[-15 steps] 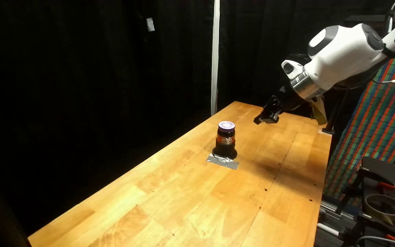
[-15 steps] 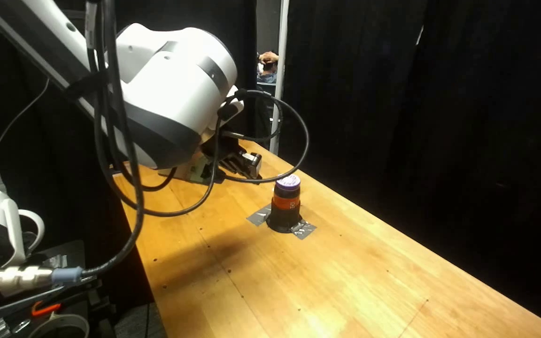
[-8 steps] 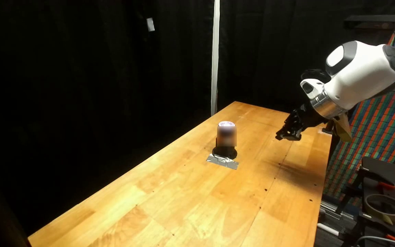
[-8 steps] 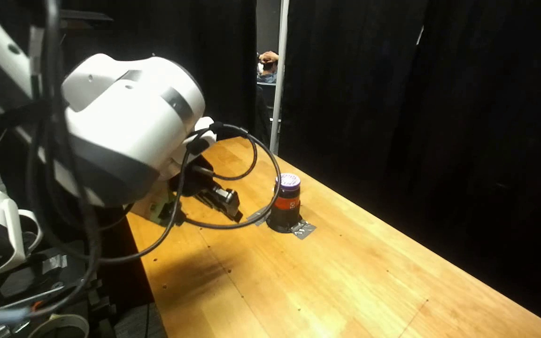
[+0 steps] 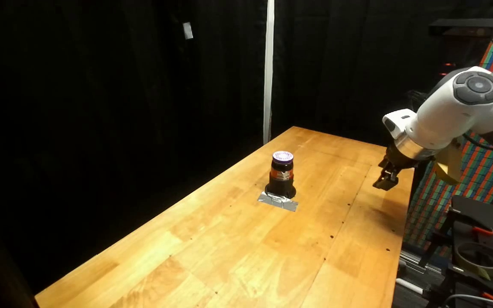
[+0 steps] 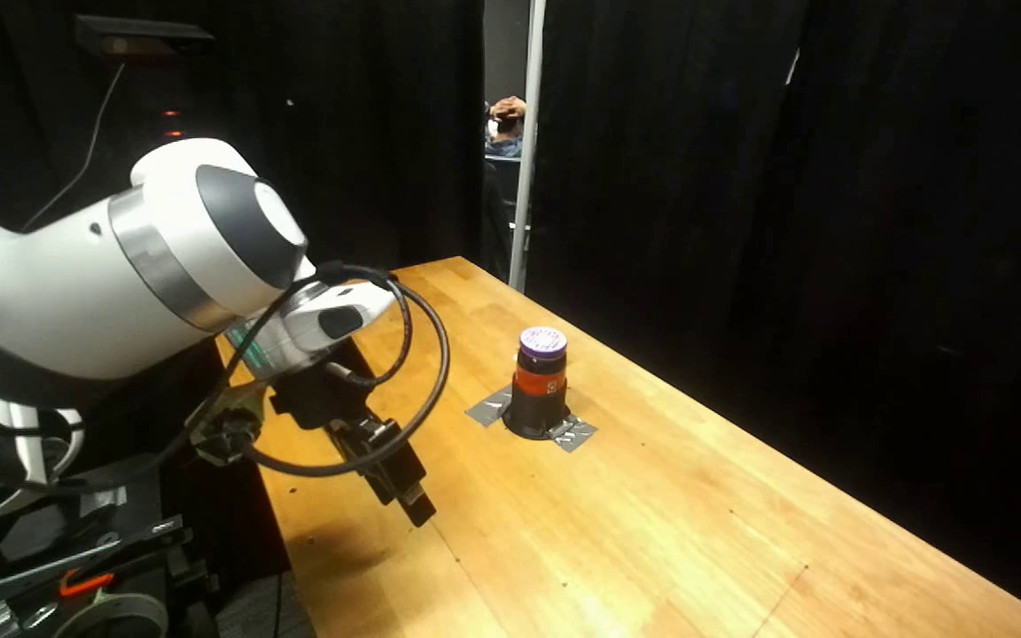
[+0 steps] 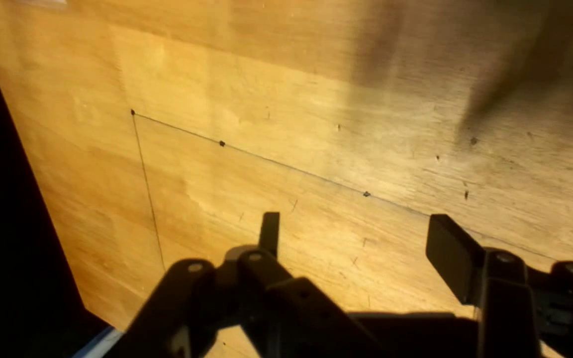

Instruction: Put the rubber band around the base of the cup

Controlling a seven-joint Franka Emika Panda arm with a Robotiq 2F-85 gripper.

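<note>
Wrist view: my hand (image 7: 358, 238) has its pads (image 7: 453, 256) spread wide, with only the counter (image 7: 207, 89) showing past the gap; I have hold of nothing that I can see. I can't find the rubber band in any view, so I won't claim to carry it. In both exterior views the cup (image 5: 281, 175) stands upright on the counter, well apart from my hand, its black base (image 6: 534, 415) flared at the bottom and silver tape (image 6: 574, 433) reaching onto the foot of it. Whether that base is a separate holder I can't say.

I judge the cup hard and stiff, with some weight if it is full beneath the purple-edged lid (image 6: 543, 341), and smooth enough to slip between my pads near the top. The tape should stop it skating if I brush it, though a hard sideways knock might peel the tape or rock the upper part. Had I to take hold, I'd close squarely across the orange strip (image 6: 533, 382), below the lid, which could turn under a pinch. For this job I'd rather leave it ungripped and let the tape do the holding. The rubber band should be light, soft and springy: I'd want both pads inside its loop, stretching it past the lid and easing it down the sides until the flared foot stops it.
</note>
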